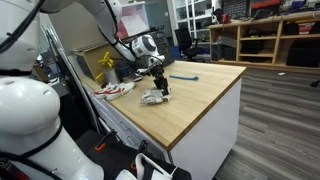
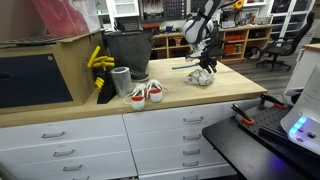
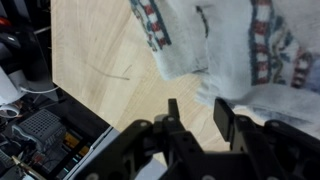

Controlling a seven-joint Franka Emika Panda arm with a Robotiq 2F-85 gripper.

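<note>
A white cloth with a red and blue pattern lies crumpled on the wooden countertop; it shows in both exterior views. My gripper points down right above it. In the wrist view the cloth fills the upper right. The gripper comes in from the bottom, its two fingers apart with bare wood showing in the gap. The right finger stands at the cloth's edge. Nothing sits between the fingers.
A pair of white and red shoes lies near the counter's front edge beside a grey cup and a black bin. A yellow object hangs by a cardboard box. A blue tool lies farther along.
</note>
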